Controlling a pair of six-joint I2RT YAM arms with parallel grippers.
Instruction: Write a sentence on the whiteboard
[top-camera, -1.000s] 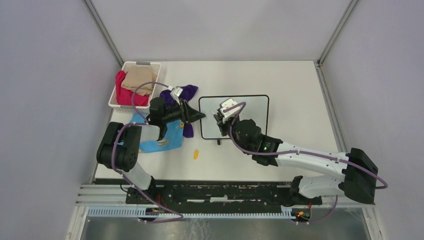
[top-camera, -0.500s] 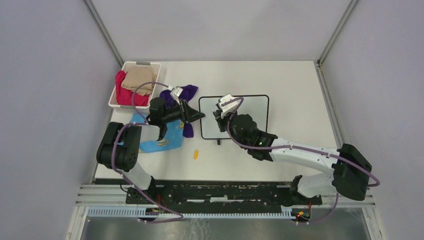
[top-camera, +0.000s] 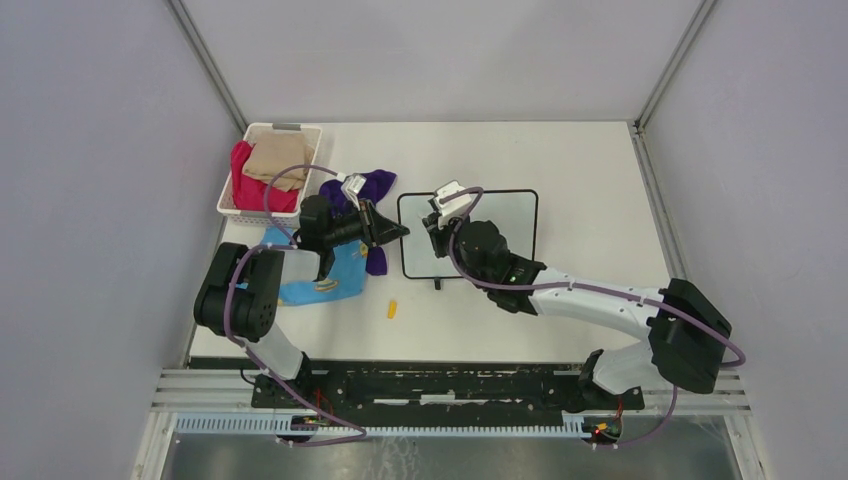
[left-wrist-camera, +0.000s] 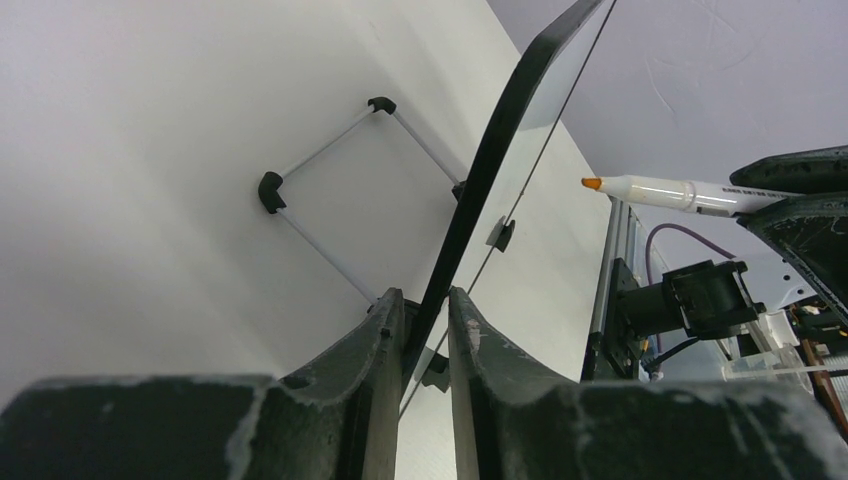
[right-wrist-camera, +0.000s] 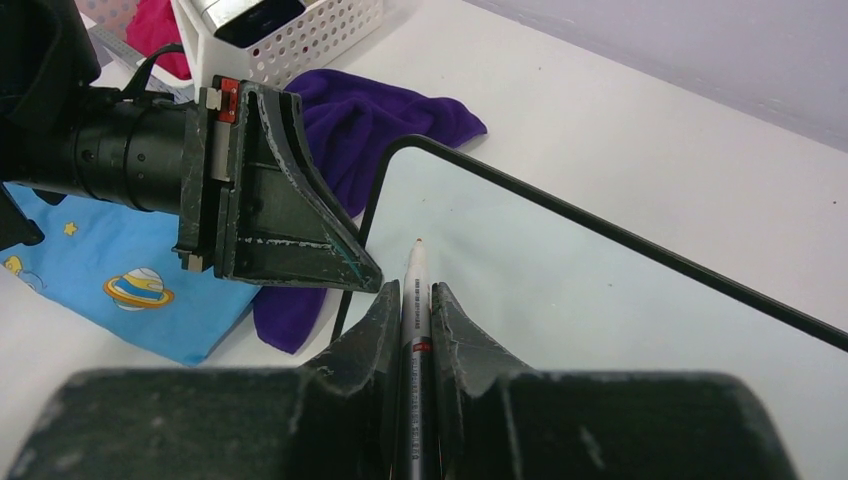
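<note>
White and bare of any letters: found the whiteboard (top-camera: 510, 225) mid-table from overhead, with the left gripper (top-camera: 406, 231) at its left edge and the right gripper (top-camera: 435, 224) over its left part. Noted a purple cloth (top-camera: 375, 185) and a blue cloth (top-camera: 340, 275) just beside that edge, near enough to drag along with a shifting board.

From the left wrist: saw both fingers (left-wrist-camera: 385, 340) pressed against the board's black frame, clamped on the rim alone. Judged that hold narrow; could have let the board pivot or slip out under pressure from the pen. Saw the marker (left-wrist-camera: 680, 193), orange tip uncapped, off the surface.

From the right wrist: saw the jaws closed tight on the marker barrel, tip aimed at the board near its corner and close to the other gripper. Feared a clash between the two there, a pen sliding back in the grip under hard pressure, or faint, broken strokes under too little.
</note>
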